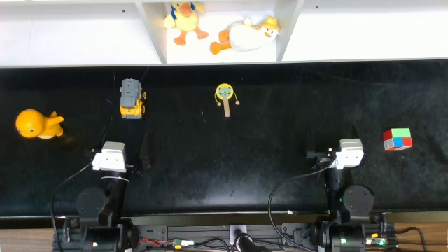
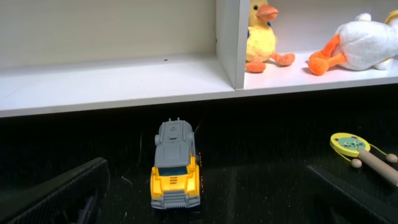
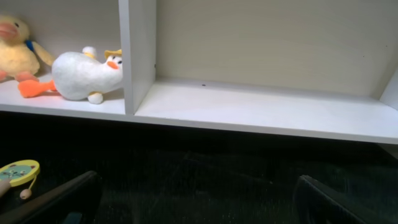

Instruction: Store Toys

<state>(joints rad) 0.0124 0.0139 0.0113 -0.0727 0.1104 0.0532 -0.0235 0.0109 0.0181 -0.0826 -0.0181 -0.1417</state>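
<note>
A yellow and grey toy truck [image 1: 131, 98] [image 2: 176, 167] stands on the black table ahead of my left gripper [image 1: 112, 155] [image 2: 208, 208], which is open and holds nothing. Near the middle of the table lies a small rattle drum [image 1: 225, 96] [image 2: 354, 147] [image 3: 18, 172]. An orange duck [image 1: 36, 124] sits at the far left and a coloured cube [image 1: 397, 139] at the far right. My right gripper [image 1: 348, 152] [image 3: 196, 206] is open, raised over bare table. A yellow plush duck [image 1: 185, 21] [image 2: 262, 36] [image 3: 17, 53] and a white plush duck [image 1: 246, 35] [image 2: 364, 43] [image 3: 84, 74] lie in the shelf's middle compartment.
A white shelf [image 1: 84, 35] [image 2: 112, 78] [image 3: 261, 109] runs along the table's far edge, with dividers either side of the middle compartment. Its left and right compartments hold nothing. Cables and both arm bases line the near edge.
</note>
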